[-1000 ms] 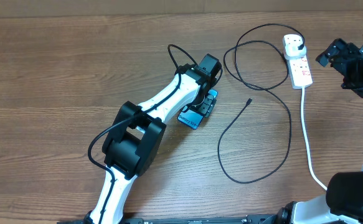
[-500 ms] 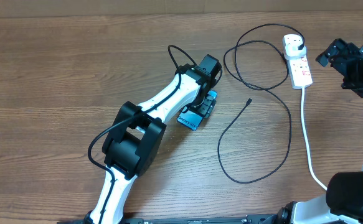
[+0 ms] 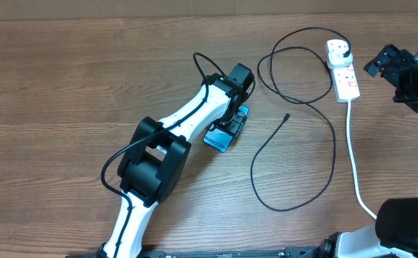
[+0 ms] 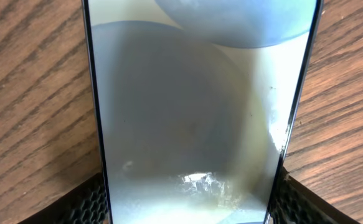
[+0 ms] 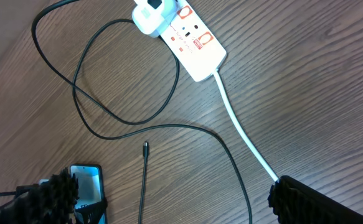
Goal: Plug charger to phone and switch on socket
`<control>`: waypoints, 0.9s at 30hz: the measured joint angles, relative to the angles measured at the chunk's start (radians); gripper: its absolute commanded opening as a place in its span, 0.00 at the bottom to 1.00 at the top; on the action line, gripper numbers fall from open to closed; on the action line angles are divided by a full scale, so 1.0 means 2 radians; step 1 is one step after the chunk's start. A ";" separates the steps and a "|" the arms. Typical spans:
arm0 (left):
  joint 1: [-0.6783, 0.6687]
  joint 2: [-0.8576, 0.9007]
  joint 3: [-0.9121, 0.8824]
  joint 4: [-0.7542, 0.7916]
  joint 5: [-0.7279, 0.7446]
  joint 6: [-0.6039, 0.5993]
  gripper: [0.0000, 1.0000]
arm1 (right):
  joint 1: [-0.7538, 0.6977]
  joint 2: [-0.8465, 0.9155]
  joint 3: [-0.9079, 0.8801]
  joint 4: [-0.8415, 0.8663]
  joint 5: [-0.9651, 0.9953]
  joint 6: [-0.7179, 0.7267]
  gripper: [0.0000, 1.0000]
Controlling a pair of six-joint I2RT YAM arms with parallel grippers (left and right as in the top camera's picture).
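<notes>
The phone [image 3: 218, 137] lies on the wooden table under my left arm, its teal screen facing up. In the left wrist view the phone [image 4: 187, 106] fills the frame. My left gripper [image 4: 187, 208] has its two pads against the phone's long edges. The charger's tip [image 3: 287, 115] lies loose to the right of the phone, and its thin black cable [image 3: 330, 165] loops back to the plug [image 3: 340, 49], which sits in the white socket [image 3: 346, 77]. My right gripper [image 3: 402, 72] hovers open just right of the socket, holding nothing. The right wrist view shows the socket [image 5: 197, 40], the tip [image 5: 145, 148] and the phone [image 5: 84, 183].
The socket's thick white cord [image 3: 355, 158] runs down the right side towards the table's front edge. The black cable crosses the table between the phone and the socket in wide loops [image 5: 106, 81].
The left jaws have narrowed onto the phone's edges, and the phone's near end has shifted slightly towards the lower left. The right arm has not moved.
</notes>
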 measured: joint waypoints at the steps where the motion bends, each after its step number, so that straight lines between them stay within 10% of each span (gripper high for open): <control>1: 0.000 0.000 0.000 0.000 0.000 0.000 0.63 | 0.000 0.000 0.000 0.000 0.000 0.000 1.00; 27: 0.000 0.008 0.020 -0.107 0.017 -0.101 0.57 | 0.000 0.000 0.000 0.000 0.000 0.000 1.00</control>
